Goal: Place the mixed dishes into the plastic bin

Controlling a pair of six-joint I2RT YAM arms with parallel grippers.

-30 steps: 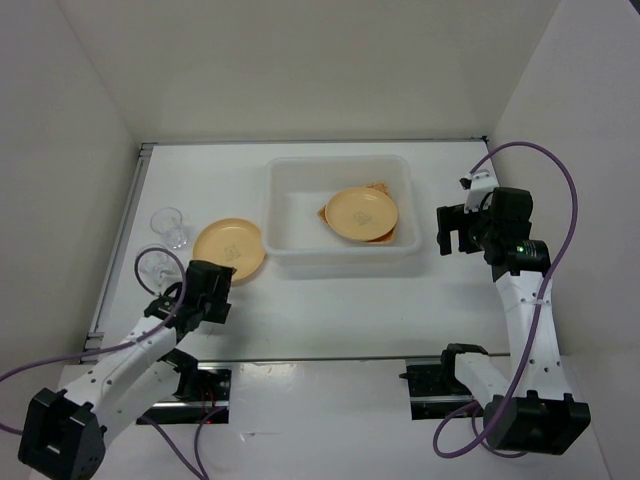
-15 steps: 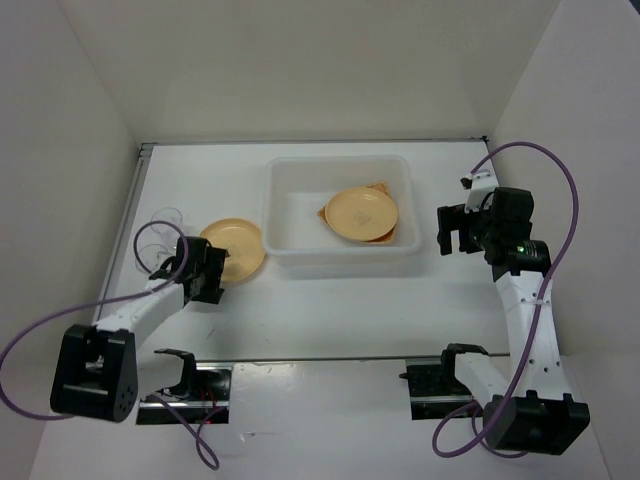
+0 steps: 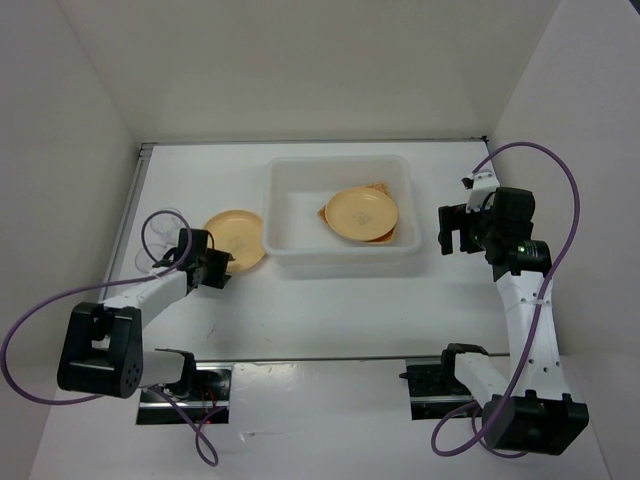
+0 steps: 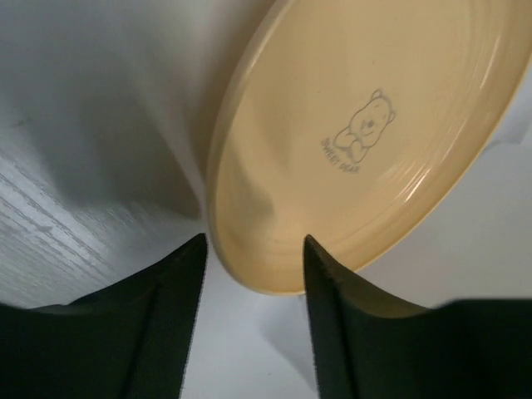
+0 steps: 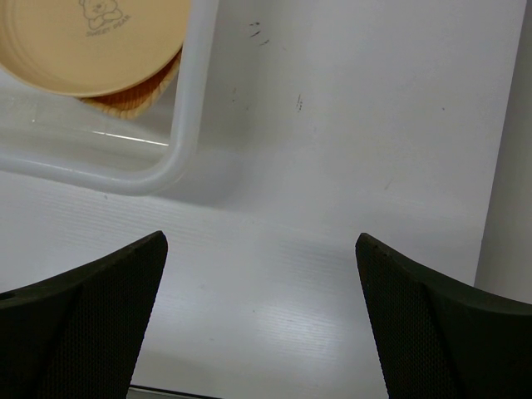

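Note:
A yellow-orange plate [image 3: 236, 238] lies on the table left of the plastic bin [image 3: 283, 243]. My left gripper [image 3: 221, 264] is open at its near-left rim. In the left wrist view the left gripper [image 4: 253, 241] has its jaws either side of that plate's [image 4: 366, 133] edge. A second yellow-orange plate [image 3: 361, 213] lies in the bin on the tan woven plate [image 3: 379, 187]. Two clear glass cups stand far left. My right gripper [image 3: 447, 230] hangs open and empty right of the bin; in the right wrist view it [image 5: 262, 237] is over bare table.
The bin's corner [image 5: 187, 125] shows in the right wrist view with the yellow plate [image 5: 91, 41] and tan plate [image 5: 137, 96] inside. White walls enclose the table on three sides. A purple cable [image 3: 150, 232] loops over the cups' spot.
My left arm moved forward, bringing its gripper to the table plate's rim. The plate shifted slightly away and to the right. The right arm has not moved.

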